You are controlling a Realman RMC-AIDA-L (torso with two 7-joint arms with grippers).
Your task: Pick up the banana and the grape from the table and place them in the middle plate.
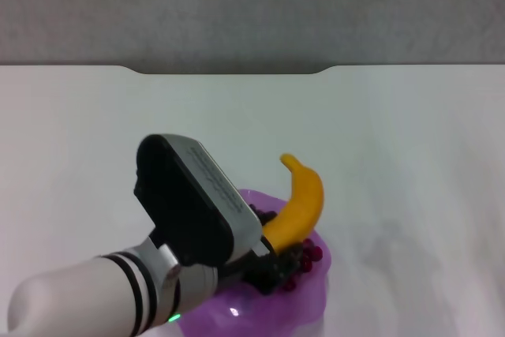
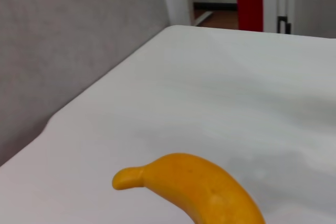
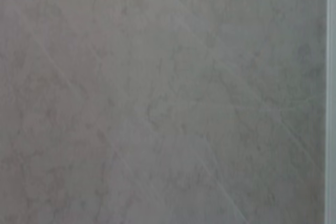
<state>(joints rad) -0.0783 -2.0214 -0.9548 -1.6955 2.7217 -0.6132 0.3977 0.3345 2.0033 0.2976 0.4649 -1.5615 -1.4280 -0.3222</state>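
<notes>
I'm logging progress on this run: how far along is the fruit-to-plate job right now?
Done: the grape bunch already lies in the purple plate. In hand: the left gripper is over the plate with the banana at its tip, the banana's far end angled up above the plate; whether the fingers grip it is hidden. Left: setting the banana down and letting go. The right gripper is out of the head view.

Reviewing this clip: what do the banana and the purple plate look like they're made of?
The banana, over the plate at the left gripper, looks like moulded plastic: even yellow-orange, smooth, faintly glossy, no bruises or ridges. Real fruit can't be ruled out. The middle plate looks like translucent purple plastic or glass: light passes through and a bright glint shows on it.
</notes>
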